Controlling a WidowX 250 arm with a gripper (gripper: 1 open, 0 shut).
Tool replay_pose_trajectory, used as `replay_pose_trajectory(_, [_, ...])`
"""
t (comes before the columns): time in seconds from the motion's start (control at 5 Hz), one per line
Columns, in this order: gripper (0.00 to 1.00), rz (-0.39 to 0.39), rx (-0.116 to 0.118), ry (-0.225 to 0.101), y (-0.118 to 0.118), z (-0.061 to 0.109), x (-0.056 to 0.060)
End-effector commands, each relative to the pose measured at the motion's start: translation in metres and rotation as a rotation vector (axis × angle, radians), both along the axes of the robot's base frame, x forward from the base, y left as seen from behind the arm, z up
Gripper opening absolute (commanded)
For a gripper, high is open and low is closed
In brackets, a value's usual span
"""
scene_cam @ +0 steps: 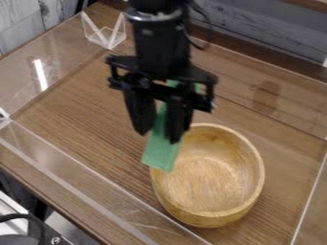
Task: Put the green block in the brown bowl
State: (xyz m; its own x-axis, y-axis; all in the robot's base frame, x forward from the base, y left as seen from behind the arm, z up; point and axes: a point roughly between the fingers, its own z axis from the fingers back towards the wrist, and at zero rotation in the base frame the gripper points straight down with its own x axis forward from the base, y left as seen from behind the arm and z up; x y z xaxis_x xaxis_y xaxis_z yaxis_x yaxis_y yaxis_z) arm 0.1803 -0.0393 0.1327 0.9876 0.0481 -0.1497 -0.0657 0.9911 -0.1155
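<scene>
My black gripper (159, 126) points down and is shut on the green block (163, 150), a flat bright-green bar that hangs tilted from the fingers. The block's lower end hovers just over the left rim of the brown bowl (217, 177), a round wooden bowl at the lower right of the table. Only the block's lower half shows below the fingers; the upper part is partly hidden between them. Nothing lies inside the bowl.
The wooden tabletop (76, 105) is enclosed by clear plastic walls, with a front wall edge (76, 182) at lower left. A clear folded piece (105, 33) stands at the back left. Grey planks run behind.
</scene>
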Motion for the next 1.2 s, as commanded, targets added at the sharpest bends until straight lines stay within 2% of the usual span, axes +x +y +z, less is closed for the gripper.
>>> replay_pose_trajectory(0.0, [0.00,-0.022,0.007,-0.070,-0.035,0.001,0.011])
replay_pose_trajectory(0.2, [0.00,-0.028,0.009,-0.085,-0.069,-0.011,0.012])
replay_pose_trajectory(0.4, [0.00,-0.017,0.005,-0.097,-0.078,-0.012,0.019])
replay_pose_trajectory(1.0, [0.00,0.005,0.000,-0.101,-0.063,-0.004,0.018])
